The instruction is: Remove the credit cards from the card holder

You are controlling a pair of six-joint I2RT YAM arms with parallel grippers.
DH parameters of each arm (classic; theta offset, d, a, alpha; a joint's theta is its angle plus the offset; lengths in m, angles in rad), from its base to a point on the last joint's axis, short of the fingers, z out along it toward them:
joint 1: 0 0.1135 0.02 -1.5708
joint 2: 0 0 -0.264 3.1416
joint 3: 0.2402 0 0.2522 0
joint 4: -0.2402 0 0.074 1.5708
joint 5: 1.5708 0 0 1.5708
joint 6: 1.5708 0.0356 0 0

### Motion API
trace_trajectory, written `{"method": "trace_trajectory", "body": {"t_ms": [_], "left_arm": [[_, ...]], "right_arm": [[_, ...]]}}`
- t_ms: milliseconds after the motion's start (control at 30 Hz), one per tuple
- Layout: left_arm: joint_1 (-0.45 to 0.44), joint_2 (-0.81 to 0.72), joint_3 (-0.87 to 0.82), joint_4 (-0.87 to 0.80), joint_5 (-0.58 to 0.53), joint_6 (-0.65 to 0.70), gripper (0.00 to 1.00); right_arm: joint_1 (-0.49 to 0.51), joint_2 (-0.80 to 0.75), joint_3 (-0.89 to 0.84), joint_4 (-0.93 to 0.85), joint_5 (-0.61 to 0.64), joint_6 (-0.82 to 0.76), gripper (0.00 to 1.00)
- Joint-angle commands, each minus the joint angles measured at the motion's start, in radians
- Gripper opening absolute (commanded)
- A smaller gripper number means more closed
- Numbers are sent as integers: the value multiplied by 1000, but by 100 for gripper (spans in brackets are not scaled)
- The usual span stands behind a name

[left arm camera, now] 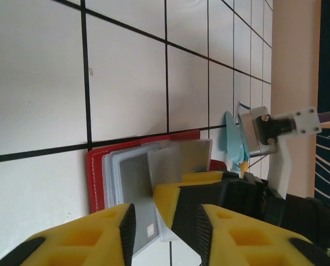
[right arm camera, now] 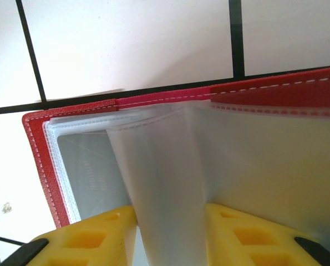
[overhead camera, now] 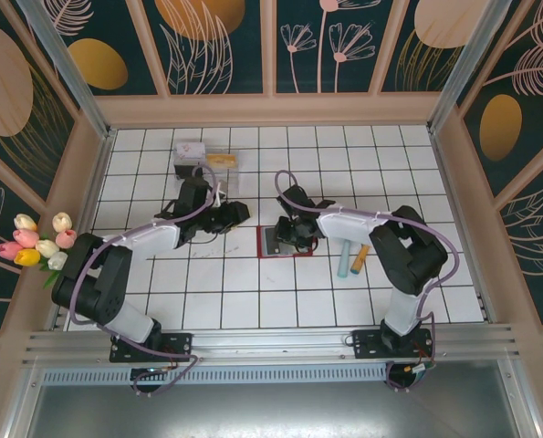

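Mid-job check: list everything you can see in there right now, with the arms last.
card holder: one, red, open, table centre.
light blue stick: one, on the table right of the holder.
orange stick: one, beside the blue one.
clear box: one, far left of table, something tan inside.
tulips: one bunch, pink, white, yellow, left wall.
left gripper: yellow fingers, open, left of holder.
right gripper: yellow fingers, closing on the holder's clear sleeve.
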Motion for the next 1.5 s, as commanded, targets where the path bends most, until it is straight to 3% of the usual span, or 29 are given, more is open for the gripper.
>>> {"method": "trace_trajectory", "body": {"t_ms": [0, 267, 333, 500, 667, 933, 1233, 1467], "left_arm": [[-19, 15, 2, 14, -39, -50, 28], [-123, 91, 3, 91, -36, -118, 14], [-138, 116, 14, 74, -47, -107, 6], [-162, 194, 53, 59, -35, -87, 1], [-190, 253, 97, 53, -29, -81, 0], [-192, 287, 109, -99, -154, -31, 0], [-193, 287, 96, -116, -159, -22, 0], [-193, 289, 131, -164, -160, 29, 0]], "right_arm": [[-11, -56, -39, 62, -27, 11, 37], [-15, -58, -45, 67, -18, 15, 37], [-15, -58, -44, 65, -11, 15, 37], [-14, -52, -39, 40, 20, 16, 37], [-7, -35, -16, -9, 66, 12, 36], [-7, -30, 11, -65, 120, 25, 36], [-6, -8, 73, -264, 322, 68, 38], [-21, -54, 122, -327, 393, 113, 40]]}}
